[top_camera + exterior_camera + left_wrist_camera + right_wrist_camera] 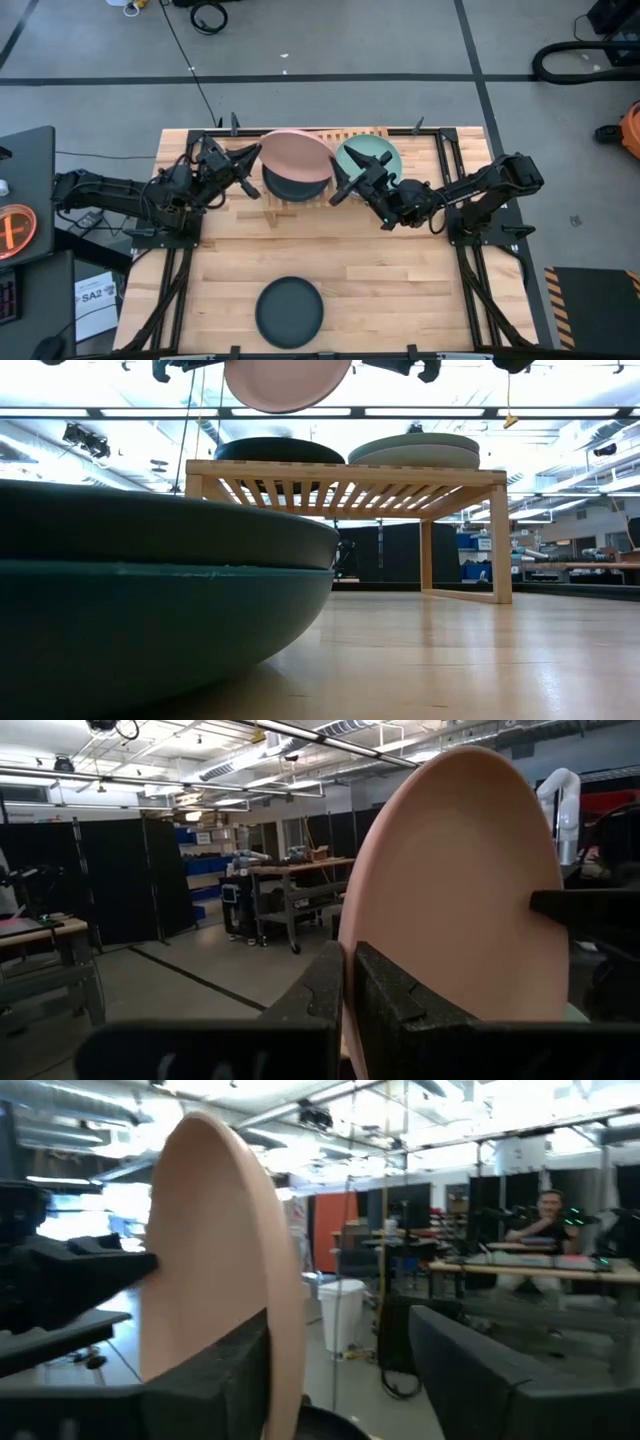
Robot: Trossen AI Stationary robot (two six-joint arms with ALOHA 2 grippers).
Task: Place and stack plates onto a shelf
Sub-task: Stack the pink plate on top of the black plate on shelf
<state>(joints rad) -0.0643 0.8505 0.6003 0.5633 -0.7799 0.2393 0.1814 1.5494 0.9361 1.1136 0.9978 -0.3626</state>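
While left gripper [252, 157] pinches pink plate [296, 152], right gripper [343, 186] gapes.

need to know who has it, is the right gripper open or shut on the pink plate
Open: the right gripper fingers stand wide apart beside the pink plate.

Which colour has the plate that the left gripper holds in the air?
Salmon pink plate; the high view shows it best.

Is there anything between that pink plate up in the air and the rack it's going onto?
Yes. The pink plate hangs in the left hand over the charcoal plate already on the shelf.
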